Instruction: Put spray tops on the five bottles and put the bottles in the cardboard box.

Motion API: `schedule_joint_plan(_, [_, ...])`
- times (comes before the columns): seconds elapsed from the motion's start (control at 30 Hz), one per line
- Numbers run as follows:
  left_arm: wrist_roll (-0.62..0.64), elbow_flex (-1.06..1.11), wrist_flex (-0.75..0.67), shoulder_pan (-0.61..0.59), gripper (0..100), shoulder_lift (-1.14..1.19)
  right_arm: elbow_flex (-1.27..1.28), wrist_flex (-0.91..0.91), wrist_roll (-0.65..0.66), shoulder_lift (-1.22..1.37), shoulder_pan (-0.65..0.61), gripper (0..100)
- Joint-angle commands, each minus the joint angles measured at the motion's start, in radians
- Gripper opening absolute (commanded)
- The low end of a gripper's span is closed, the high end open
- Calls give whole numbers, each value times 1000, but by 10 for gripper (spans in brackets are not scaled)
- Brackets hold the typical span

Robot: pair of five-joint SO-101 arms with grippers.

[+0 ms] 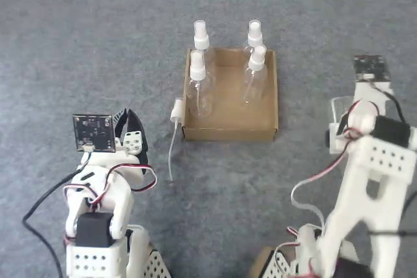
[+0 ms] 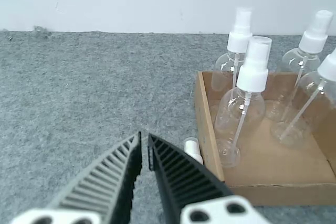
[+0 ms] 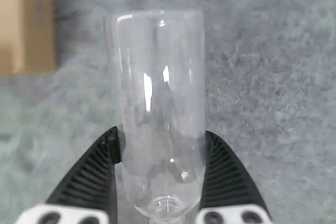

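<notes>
**End effector entries, near to far**

1. Right end effector (image 3: pixel 160 137): jaws spread around the clear, uncapped fifth bottle (image 3: pixel 157 77) and pressed to both its sides. It holds the bottle just above the counter (image 1: pixel 78 50). Probably being moved for capping.
2. Left end effector (image 2: pixel 145 139): jaws nearly closed, a thin gap, nothing between them. It is poised near item 3, likely its next pickup.
3. Loose spray top (image 1: pixel 176 110): lies on the counter against the box's outer wall, dip tube trailing toward the arms.
4. Cardboard box (image 1: pixel 228 133): open-topped, holding four capped bottles (image 1: pixel 199 86) upright.
5. Two of those capped bottles (image 1: pixel 202 37): stand at the far wall, inside the box.

Markings: none legible; bottles unlabelled, box plain.
</notes>
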Motion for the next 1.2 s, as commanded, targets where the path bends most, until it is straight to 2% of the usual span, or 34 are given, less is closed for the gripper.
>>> schedule_joint_plan(0.0, [3,-4,-25,-3,11,-11,-14,-196,-163,185,77,6])
schedule_joint_plan(0.2, [3,-4,-25,-3,11,-11,-64,-377,-423,386,130,8])
schedule_joint_plan(0.33, [3,-4,-25,-3,11,-11,-66,-420,-586,437,131,113])
schedule_joint_plan(0.53, [3,-4,-26,-3,11,-8,-68,-415,-600,440,130,256])
schedule_joint_plan(0.7, [3,-4,-26,-3,11,-8,-74,-415,-589,438,131,250])
schedule_joint_plan(0.77, [3,-4,-26,-3,11,-8,-95,-395,-523,438,128,247])
schedule_joint_plan(0.87, [3,5,-29,-3,11,-12,-161,-318,-344,438,131,249])
schedule_joint_plan(1.17, [3,7,-29,3,11,-12,-279,-173,539,449,134,248])
